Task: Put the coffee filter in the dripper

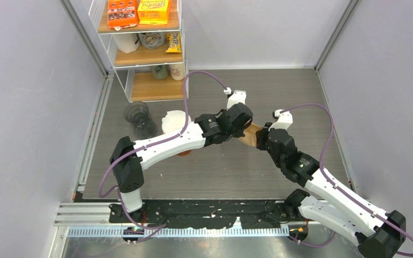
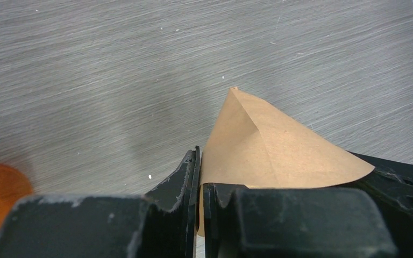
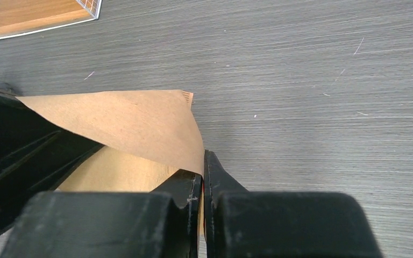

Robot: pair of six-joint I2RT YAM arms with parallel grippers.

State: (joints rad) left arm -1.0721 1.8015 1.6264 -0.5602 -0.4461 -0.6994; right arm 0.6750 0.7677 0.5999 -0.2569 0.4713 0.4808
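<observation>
A brown paper coffee filter (image 1: 250, 135) hangs above the middle of the table between my two grippers. My left gripper (image 1: 242, 133) is shut on one edge of it; the left wrist view shows the filter (image 2: 269, 145) as a cone pinched between the jaws (image 2: 200, 177). My right gripper (image 1: 261, 138) is shut on the opposite edge; in the right wrist view the filter (image 3: 134, 126) runs left from my jaws (image 3: 203, 174). A white dripper (image 1: 173, 121) sits on an orange base at the left, partly hidden under my left arm.
A clear glass carafe (image 1: 139, 119) stands left of the dripper. A wire shelf unit (image 1: 142, 48) with wooden shelves, snack boxes and cups fills the back left corner. Grey walls close in both sides.
</observation>
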